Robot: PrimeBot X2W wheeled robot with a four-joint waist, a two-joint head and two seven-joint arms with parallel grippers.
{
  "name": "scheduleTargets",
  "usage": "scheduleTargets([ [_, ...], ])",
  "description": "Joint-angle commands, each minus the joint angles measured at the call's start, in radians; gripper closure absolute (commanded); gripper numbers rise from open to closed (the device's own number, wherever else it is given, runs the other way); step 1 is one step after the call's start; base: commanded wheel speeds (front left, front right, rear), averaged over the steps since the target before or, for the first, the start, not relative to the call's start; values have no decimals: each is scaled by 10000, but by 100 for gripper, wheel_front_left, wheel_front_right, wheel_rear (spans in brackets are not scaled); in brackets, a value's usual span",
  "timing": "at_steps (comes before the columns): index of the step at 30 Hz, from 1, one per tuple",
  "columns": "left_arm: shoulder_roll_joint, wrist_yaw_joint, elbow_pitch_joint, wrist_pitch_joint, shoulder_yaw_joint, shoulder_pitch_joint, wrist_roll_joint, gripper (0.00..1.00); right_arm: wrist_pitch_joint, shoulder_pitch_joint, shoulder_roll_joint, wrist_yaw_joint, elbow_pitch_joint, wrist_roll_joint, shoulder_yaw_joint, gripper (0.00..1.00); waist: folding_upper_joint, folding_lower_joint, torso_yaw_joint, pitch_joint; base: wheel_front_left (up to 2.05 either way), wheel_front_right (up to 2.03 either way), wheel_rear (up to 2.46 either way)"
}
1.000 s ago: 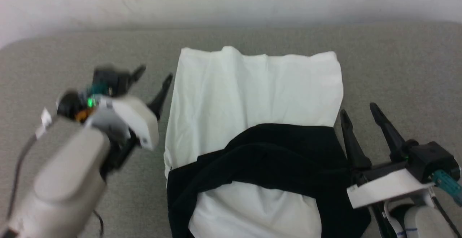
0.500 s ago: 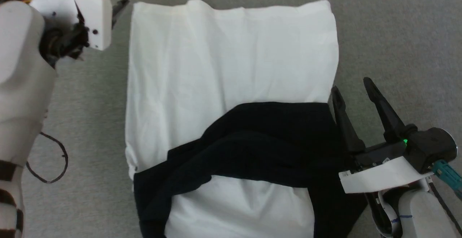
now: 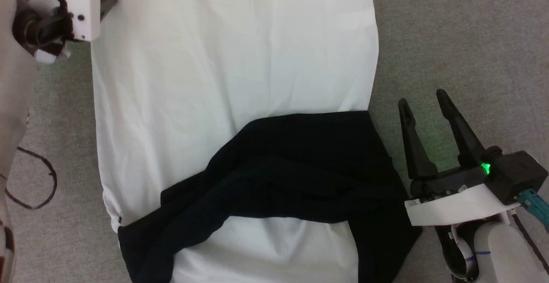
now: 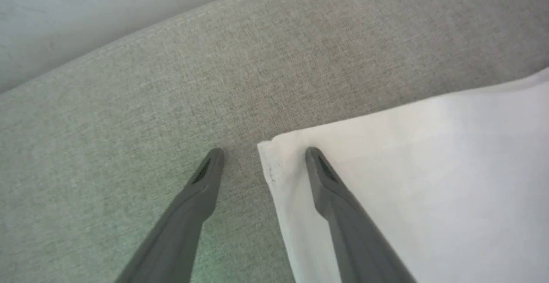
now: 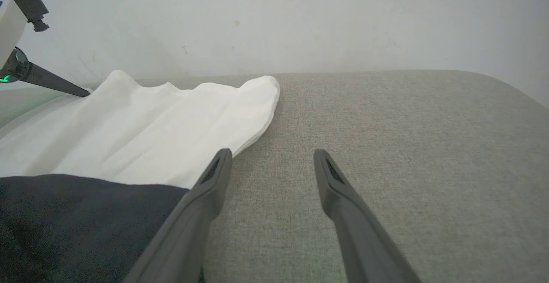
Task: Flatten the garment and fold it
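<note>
The garment (image 3: pixel 223 73) lies spread on the grey cushion, white body up, with its black sleeves (image 3: pixel 279 176) folded across the near half. My left gripper (image 4: pixel 263 154) is open at the garment's far left corner (image 4: pixel 274 154). One finger is over the white cloth and the other over bare cushion. In the head view the left gripper (image 3: pixel 106 2) sits at the top left. My right gripper (image 3: pixel 423 103) stands open beside the garment's right edge, over bare cushion, with nothing between its fingers. The right wrist view shows the white cloth (image 5: pixel 150 128) and a black sleeve (image 5: pixel 64 218) left of the right gripper (image 5: pixel 273 154).
A grey fabric cushion (image 3: pixel 463 38) carries everything, with a pale wall (image 5: pixel 300 17) behind its rounded far edge. A dark cable loop (image 3: pixel 36 184) lies on the cushion left of the garment. Bare cushion stretches to the right of the garment.
The head camera has tipped downward, so the whole picture shifted. My left arm reached forward to the garment's far left corner. The right gripper stayed open beside the right edge.
</note>
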Motion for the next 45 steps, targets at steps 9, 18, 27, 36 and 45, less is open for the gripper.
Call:
scheduleTargets([
  [9,-198,-76,74,-128,-71,658,-740,100,130,-211,31,-9,145,-345,-407,0,0,1,334,-277,0,0,0],
  [18,-273,-80,-468,-2601,-53,1226,-408,100,2662,-987,-1812,-9,-139,544,-325,0,0,1,1216,-1532,0,0,0],
  [27,-289,33,-2302,-3876,-300,2160,-134,100,7989,-4132,-4722,-9,952,3207,1248,0,0,1,2252,-1466,0,0,0],
  [36,-531,478,-4420,-4375,-520,2612,140,100,9567,-7462,-5554,-9,3783,3797,2933,0,0,1,3299,-647,0,0,0],
  [45,-831,605,-5170,-4468,-791,2522,366,100,9507,-8458,-5466,-9,6079,4004,4303,0,0,1,3841,-196,0,0,0],
])
